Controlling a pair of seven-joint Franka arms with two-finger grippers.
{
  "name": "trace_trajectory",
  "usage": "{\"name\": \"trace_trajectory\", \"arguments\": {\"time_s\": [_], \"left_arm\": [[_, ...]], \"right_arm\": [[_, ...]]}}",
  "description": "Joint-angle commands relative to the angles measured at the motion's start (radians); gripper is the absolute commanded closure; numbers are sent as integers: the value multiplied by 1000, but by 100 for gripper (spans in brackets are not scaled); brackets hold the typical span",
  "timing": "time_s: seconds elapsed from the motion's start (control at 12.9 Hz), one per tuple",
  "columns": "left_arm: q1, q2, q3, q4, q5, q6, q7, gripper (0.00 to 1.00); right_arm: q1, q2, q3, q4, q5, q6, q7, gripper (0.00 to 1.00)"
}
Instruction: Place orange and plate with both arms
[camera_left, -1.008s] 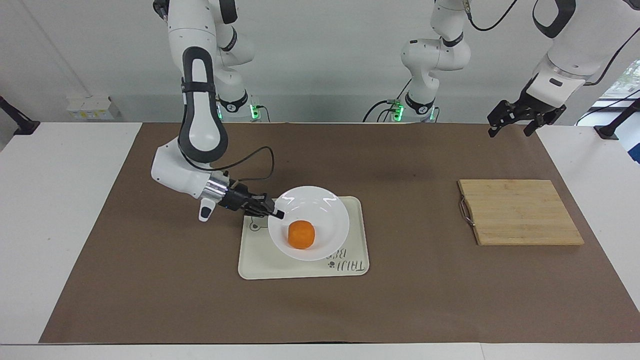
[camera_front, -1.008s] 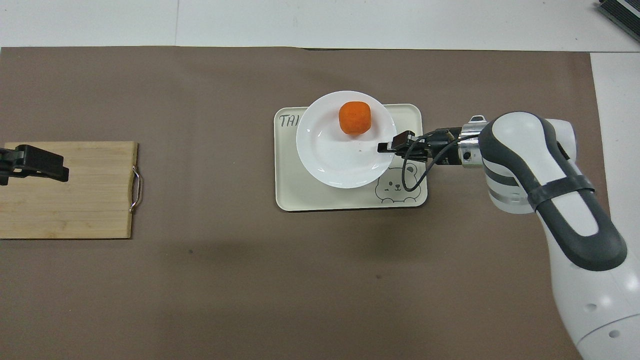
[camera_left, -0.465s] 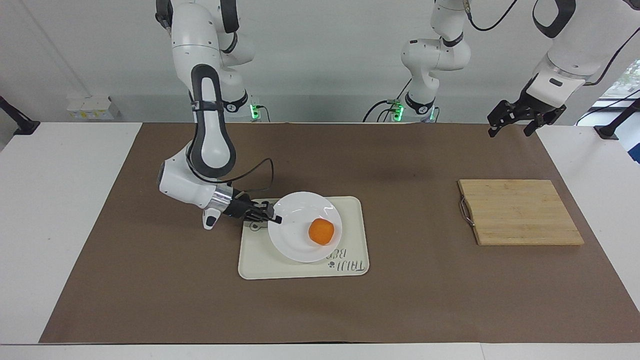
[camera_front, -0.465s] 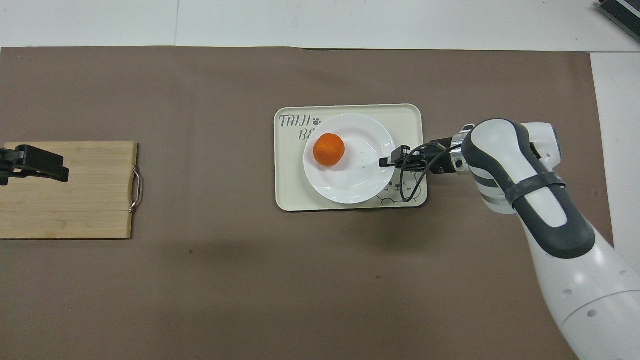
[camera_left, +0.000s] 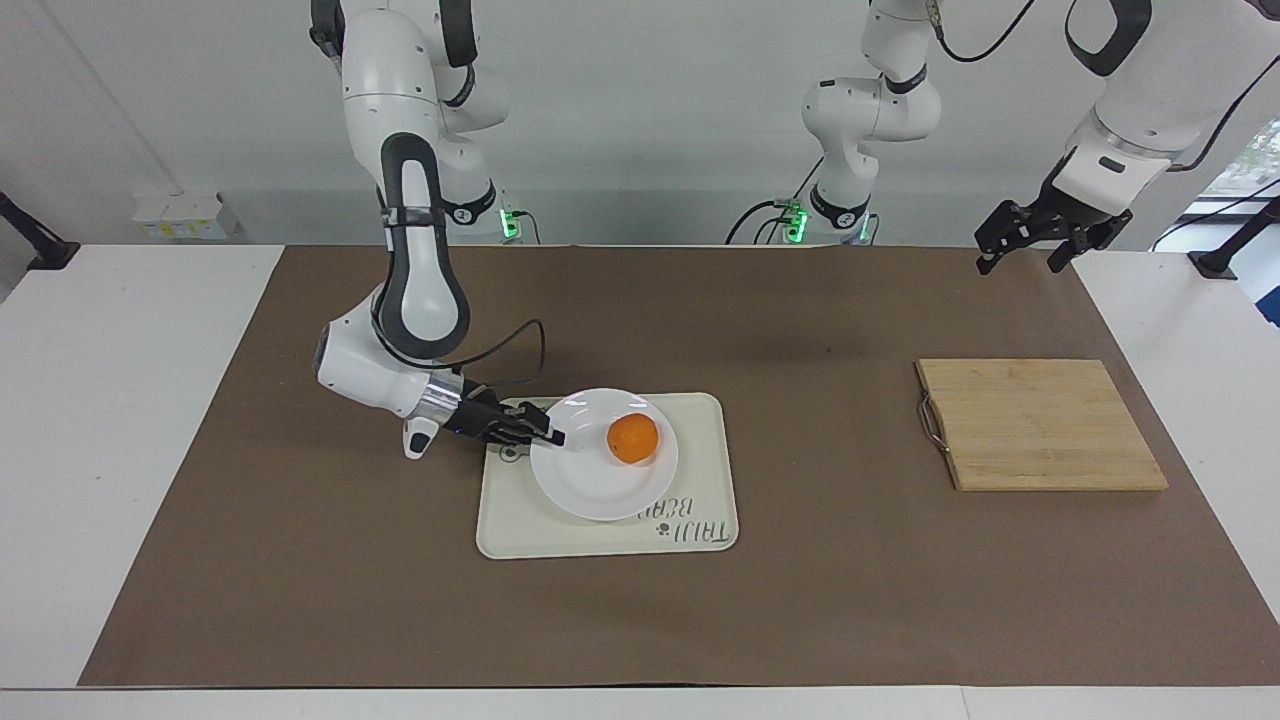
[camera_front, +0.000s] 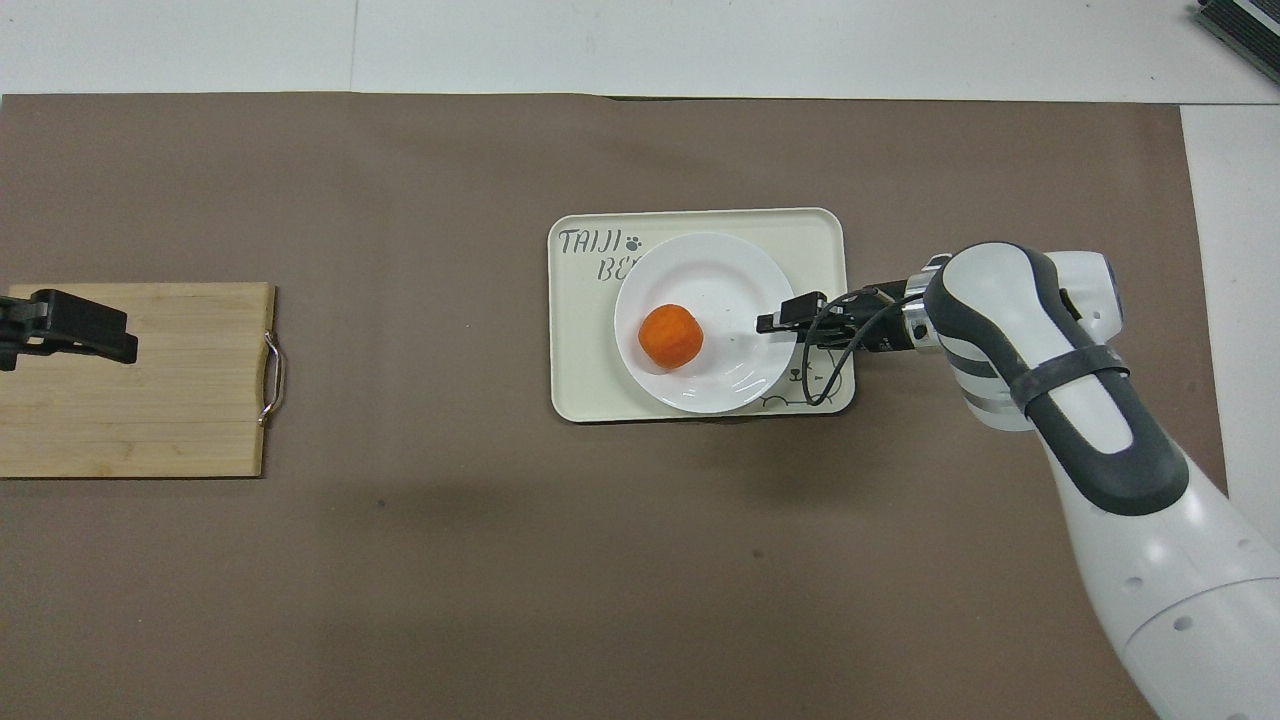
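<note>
Plate (camera_left: 600, 478) rests on bear tray (camera_left: 520, 530); orange (camera_left: 633, 438) loose on it. Right gripper (camera_left: 553, 437) at rim, grip apparently unclear. Left gripper (camera_left: 1020, 245) spread, waiting above the table. Jerky withdrawal could roll the orange off.

The facing view looks from high across the desk (camera_left: 200, 600) toward the two arm bases at the top of the frame, set far enough back to take in the whole brown mat, the wall and both arms; the overhead view looks steeply down from above the robots' end, closer in, so the mat fills the frame. Both share the tray (camera_left: 520, 535) (camera_front: 570, 395) at centre and the wooden board (camera_left: 1040, 425) (camera_front: 130, 400), at middle right in one and middle left in the other.
</note>
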Motion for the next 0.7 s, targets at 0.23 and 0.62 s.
{"name": "trace_trajectory", "arguments": {"time_s": [0.23, 0.62], "left_arm": [[2, -7, 0, 4, 12, -19, 11, 0], [2, -9, 0, 4, 12, -20, 11, 0]], "right_arm": [[-11, -47, -19, 85, -342, 12, 39, 0], [-6, -177, -17, 113, -824, -5, 332, 0]]}}
